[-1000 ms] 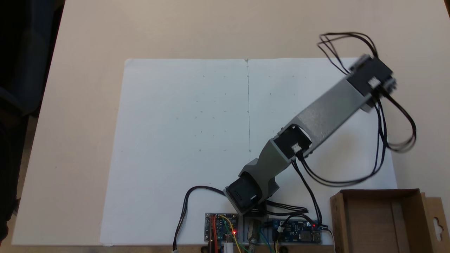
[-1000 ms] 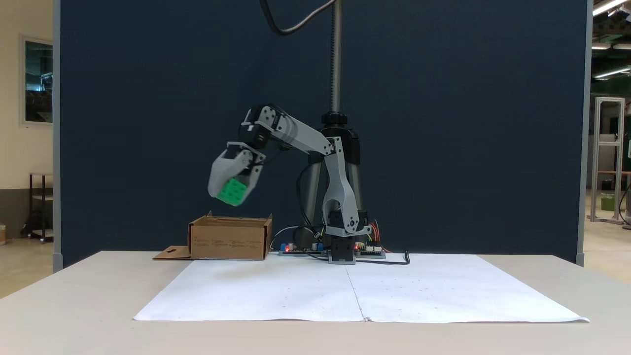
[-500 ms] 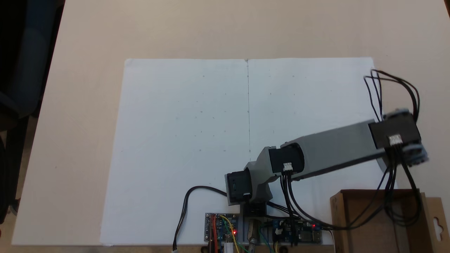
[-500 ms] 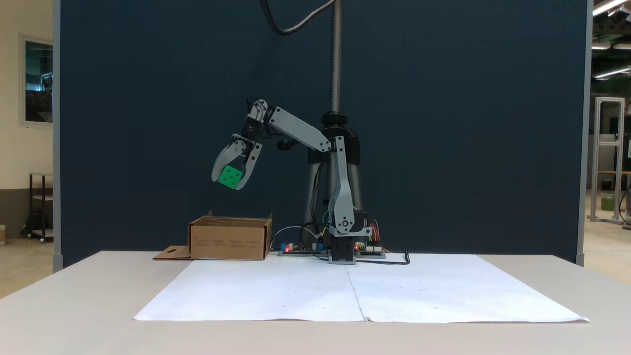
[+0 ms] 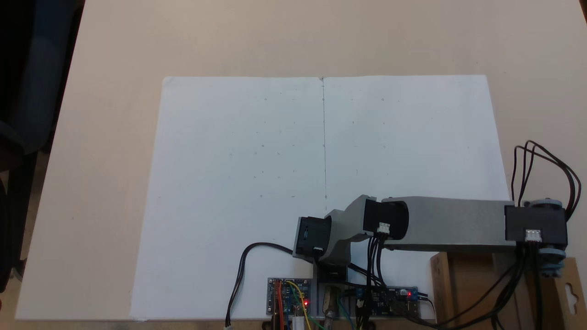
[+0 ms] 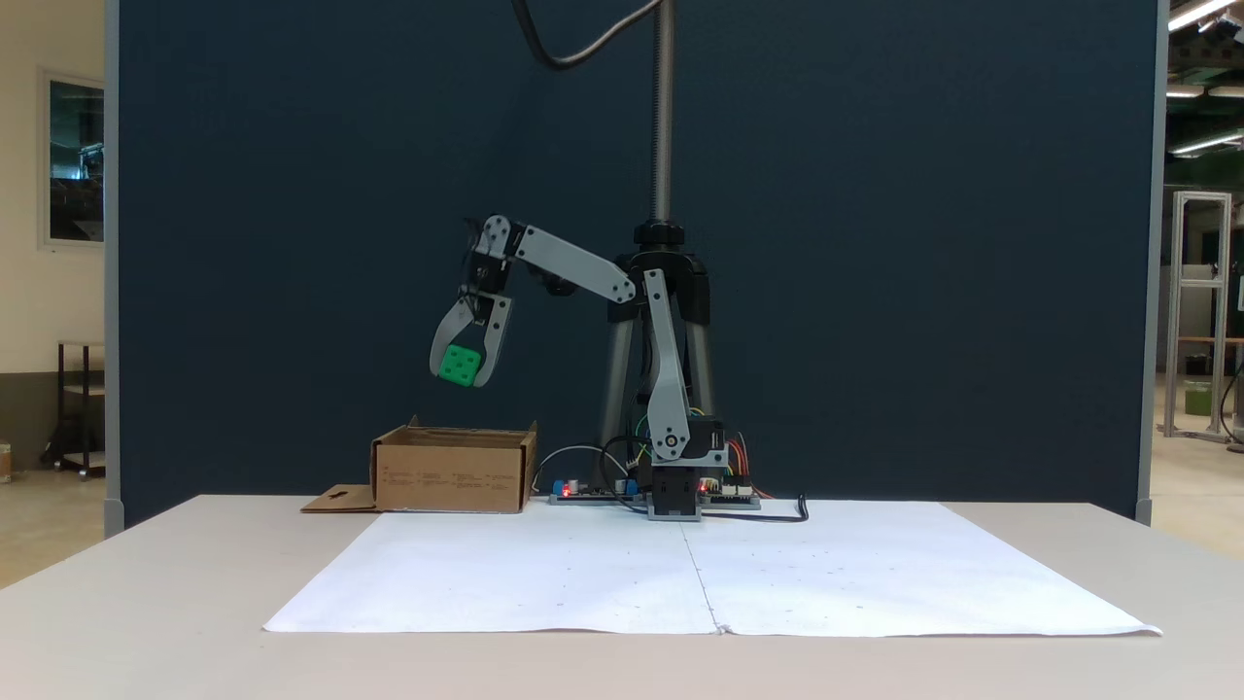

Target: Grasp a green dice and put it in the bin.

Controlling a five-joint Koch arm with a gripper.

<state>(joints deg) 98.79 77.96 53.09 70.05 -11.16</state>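
Note:
A small bright green dice (image 6: 459, 365) hangs in the air, held between the two grey fingers of my gripper (image 6: 462, 375), which is shut on it. Straight below it stands the bin (image 6: 453, 469), a shallow brown cardboard box with a flat flap (image 6: 339, 500) at its left. In the top-down fixed view the grey forearm (image 5: 451, 223) reaches right across the bin (image 5: 463, 284), and the black wrist motor (image 5: 534, 224) hides the gripper and dice beneath it.
A large white paper sheet (image 5: 275, 183) covers the middle of the tan table (image 5: 114, 68). Circuit boards (image 5: 290, 297) and cables (image 5: 240, 275) lie beside the arm's base (image 6: 675, 496). A dark tripod pole (image 6: 664, 117) rises behind the arm.
The arm has swung sideways from over the paper to above the bin, carrying the dice. The gripper now points more straight down over the box.

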